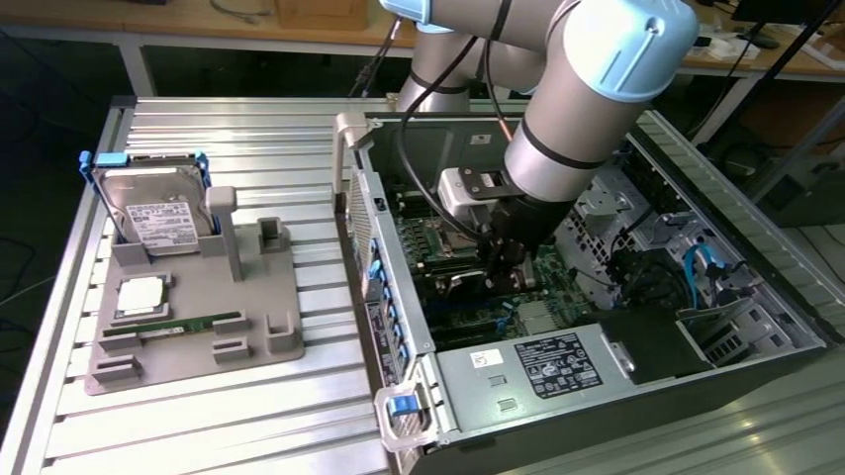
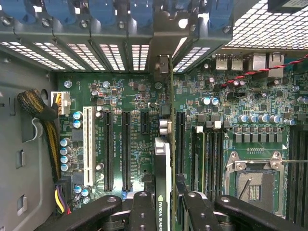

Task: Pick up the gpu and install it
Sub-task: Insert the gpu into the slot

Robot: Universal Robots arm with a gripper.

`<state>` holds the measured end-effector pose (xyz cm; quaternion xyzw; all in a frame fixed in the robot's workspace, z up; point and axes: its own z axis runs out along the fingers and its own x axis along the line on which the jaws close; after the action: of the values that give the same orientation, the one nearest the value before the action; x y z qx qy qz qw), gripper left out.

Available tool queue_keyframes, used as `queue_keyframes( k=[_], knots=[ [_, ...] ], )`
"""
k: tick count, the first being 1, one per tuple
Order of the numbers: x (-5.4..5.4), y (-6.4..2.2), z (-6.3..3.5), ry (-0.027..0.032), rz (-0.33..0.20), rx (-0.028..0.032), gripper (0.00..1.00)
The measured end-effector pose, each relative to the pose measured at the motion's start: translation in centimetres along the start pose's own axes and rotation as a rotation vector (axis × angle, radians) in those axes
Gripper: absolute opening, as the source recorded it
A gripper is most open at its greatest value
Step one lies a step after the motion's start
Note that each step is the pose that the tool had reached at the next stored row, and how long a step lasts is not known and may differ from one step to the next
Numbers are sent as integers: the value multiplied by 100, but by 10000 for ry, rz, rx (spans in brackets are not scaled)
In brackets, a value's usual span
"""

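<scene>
- PC case [image 1: 359, 213] sits on the exterior view's right, and the arm is reaching down inside it.
- motherboard [image 2: 120, 96] slots look empty.
- gpu [image 2: 162, 163] is picked up and edge-on right over the slots. Fully seated? Can't tell.
- gripper [image 2: 166, 214] has its fingers [image 2: 143, 211] clamped on the gpu.

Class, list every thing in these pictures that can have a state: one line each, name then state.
claw: shut on the gpu
gpu: held on edge over the motherboard
computer case: side open
CPU socket: empty
white slot: empty
hard drive: upright in the grey holder
memory stick: lying in the holder
</scene>
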<state>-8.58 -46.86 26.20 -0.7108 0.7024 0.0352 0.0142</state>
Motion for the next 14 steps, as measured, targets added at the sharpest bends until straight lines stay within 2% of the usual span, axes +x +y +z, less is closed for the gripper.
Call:
queue_keyframes(
  k=[9, 14],
  knots=[
    [-5, 0, 0, 0, 1, 0, 27],
    [-4, -33, -1, 2, 1, -1, 27]
  ],
)
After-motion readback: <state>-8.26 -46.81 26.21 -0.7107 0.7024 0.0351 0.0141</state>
